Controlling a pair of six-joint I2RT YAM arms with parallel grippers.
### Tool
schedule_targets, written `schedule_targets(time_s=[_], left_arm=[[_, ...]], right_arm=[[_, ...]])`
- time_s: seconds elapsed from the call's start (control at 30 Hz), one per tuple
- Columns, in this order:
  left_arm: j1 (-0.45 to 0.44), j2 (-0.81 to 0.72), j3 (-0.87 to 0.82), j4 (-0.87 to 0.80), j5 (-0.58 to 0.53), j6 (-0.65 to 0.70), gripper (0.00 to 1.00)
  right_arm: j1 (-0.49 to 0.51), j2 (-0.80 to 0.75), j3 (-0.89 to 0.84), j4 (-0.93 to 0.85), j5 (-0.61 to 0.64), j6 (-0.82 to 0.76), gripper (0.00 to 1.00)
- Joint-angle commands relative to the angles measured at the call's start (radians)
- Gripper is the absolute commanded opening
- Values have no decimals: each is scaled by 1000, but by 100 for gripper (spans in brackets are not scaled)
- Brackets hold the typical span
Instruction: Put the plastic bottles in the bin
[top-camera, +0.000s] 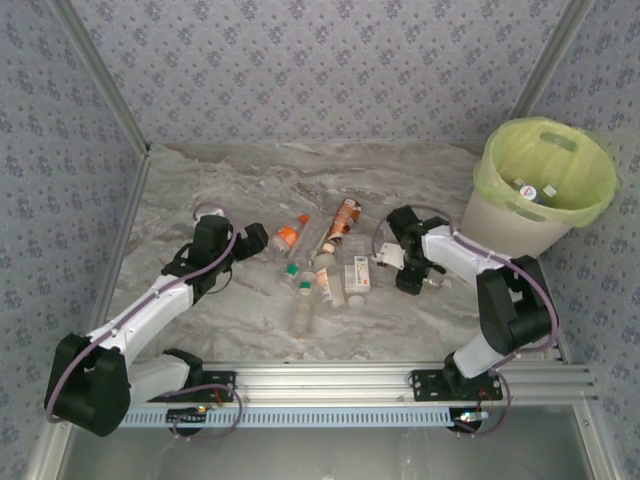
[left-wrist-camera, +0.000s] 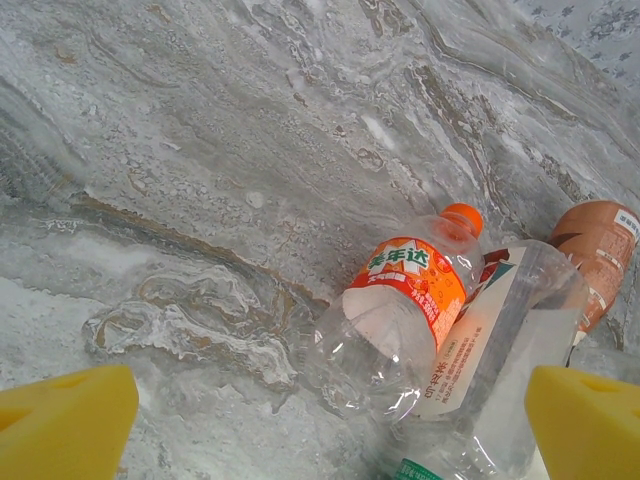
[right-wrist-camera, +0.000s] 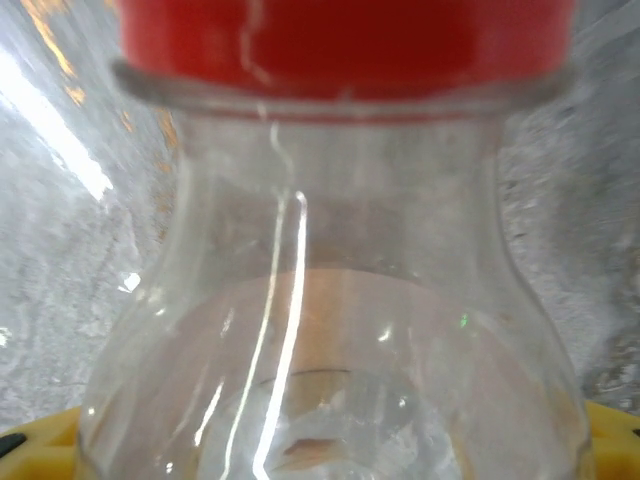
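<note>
**Plastic bottles, bin and two claws: present state**

Left claw (left-wrist-camera: 325, 425): fingers wide apart, facing an orange-labelled bottle (left-wrist-camera: 405, 300) lying on the marble worktop (top-camera: 250, 180).
Right claw (right-wrist-camera: 320, 455): set around a clear red-capped bottle (right-wrist-camera: 330, 300); cannot tell whether it grips.
Plastic bottles (top-camera: 322, 268): clustered mid-worktop, between the arms.
Bin (top-camera: 500, 228): far right corner, green-lined, two bottles inside.

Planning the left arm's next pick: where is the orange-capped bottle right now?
In the top view, the orange-capped bottle lies left of centre on the table, just right of the left gripper, at the left edge of the bottle cluster.
</note>
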Motion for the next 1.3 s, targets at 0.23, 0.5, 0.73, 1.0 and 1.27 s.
schedule_targets(time_s=[0.23,0.5,0.73,1.0,1.27], left_arm=[[7,13,11,39,30,-5,99],[-48,8,40,44,124,109,99],[-190,-10,70,-48,35,146,100],[-254,-1,47,-33,67,131,99],[-270,-6,29,-40,130,135,100]], right_arm=[[-23,-218,70,167,-87,49,60],[-76,-410,30,464,-98,161,60],[-157,-505,16,680,-13,166,61],[-340,-507,41,945,20,191,61],[-493,-470,86,1071,-54,321,62]])
